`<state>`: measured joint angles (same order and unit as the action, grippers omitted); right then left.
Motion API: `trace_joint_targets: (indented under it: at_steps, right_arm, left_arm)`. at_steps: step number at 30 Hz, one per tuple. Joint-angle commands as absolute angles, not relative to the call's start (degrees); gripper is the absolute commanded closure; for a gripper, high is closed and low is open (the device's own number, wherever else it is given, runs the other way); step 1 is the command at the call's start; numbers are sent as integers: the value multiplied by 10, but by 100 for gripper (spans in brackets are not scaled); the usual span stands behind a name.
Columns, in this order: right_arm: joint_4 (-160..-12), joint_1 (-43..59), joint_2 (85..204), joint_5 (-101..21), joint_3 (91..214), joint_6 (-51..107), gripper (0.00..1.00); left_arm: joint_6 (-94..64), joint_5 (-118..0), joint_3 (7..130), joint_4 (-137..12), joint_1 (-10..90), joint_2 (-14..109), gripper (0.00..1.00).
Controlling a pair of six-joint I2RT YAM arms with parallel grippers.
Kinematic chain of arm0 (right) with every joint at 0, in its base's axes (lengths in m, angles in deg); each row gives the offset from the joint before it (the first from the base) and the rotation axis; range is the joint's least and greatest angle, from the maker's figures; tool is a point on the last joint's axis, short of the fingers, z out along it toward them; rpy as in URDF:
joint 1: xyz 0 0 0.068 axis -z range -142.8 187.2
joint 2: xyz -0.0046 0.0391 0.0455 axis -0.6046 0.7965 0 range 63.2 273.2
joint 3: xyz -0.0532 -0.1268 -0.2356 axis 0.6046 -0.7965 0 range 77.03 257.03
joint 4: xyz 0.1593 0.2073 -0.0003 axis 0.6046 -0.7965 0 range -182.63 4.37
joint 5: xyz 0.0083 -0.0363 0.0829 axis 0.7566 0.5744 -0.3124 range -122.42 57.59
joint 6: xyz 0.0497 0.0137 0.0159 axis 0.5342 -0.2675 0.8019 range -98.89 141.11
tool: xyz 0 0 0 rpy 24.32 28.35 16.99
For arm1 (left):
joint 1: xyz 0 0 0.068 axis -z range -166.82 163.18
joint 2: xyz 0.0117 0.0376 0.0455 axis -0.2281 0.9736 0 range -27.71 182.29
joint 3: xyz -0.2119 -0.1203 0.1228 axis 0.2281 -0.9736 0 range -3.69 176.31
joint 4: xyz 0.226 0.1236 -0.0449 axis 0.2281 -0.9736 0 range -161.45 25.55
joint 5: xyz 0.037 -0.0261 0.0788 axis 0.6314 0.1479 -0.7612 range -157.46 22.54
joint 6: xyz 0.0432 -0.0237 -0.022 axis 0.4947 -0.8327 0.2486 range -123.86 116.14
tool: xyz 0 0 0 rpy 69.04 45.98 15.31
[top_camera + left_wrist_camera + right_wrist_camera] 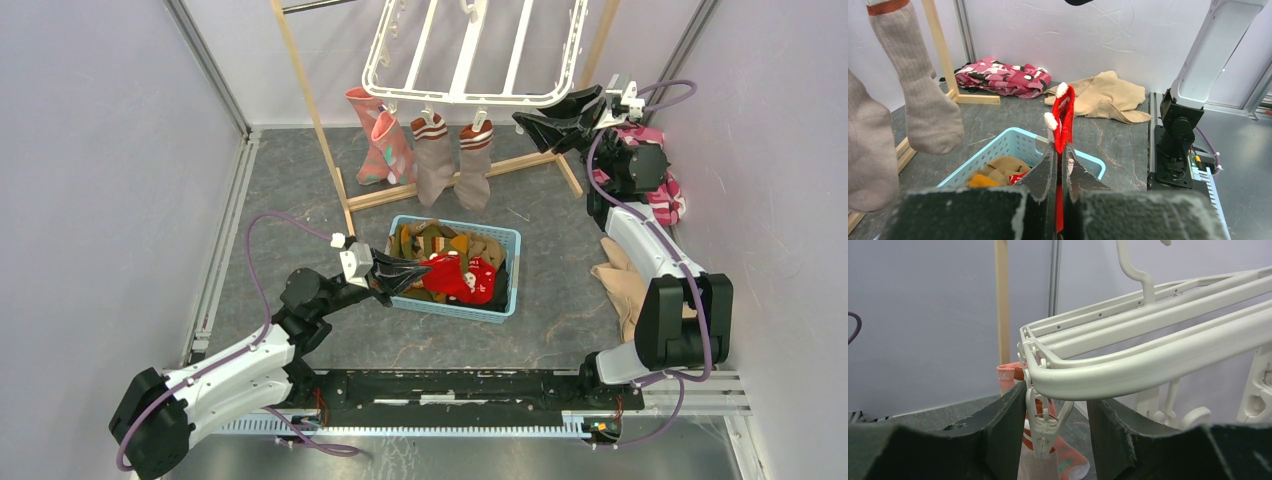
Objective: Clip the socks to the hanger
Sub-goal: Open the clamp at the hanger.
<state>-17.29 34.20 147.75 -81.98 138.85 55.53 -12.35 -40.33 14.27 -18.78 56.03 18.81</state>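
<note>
Left jaws clamp the red sock (1065,125) between them.

No legible text, labels or numbers anywhere

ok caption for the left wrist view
Left gripper shut on a red sock over the blue basket.

The hanger (1148,365) is showing white; 2 socks (433,165) are showing grey-brown with red-white striped cuffs; the red sock (1065,125) is showing white tufts.
</note>
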Motion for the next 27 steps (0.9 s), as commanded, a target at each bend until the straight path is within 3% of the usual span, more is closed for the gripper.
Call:
trace_joint_targets:
  at_steps: [1,8,15,23,27]
  right_arm:
    - [-151,338,1483,-832,1415,562,46]
    - [-163,336,1481,-830,1412,552,43]
    - [-167,335,1482,-833,1416,552,49]
    - [-168,336,1480,-837,1420,563,76]
    - [-171,335,1474,-834,1417,568,83]
  left_arm:
    - [-118,-401,164,-165,562,186,98]
    - [-120,-401,164,-164,561,184,98]
    - [-123,-401,164,-161,562,185,98]
    - [-127,-401,177,-141,562,203,98]
    - [-133,-400,205,-117,562,239,98]
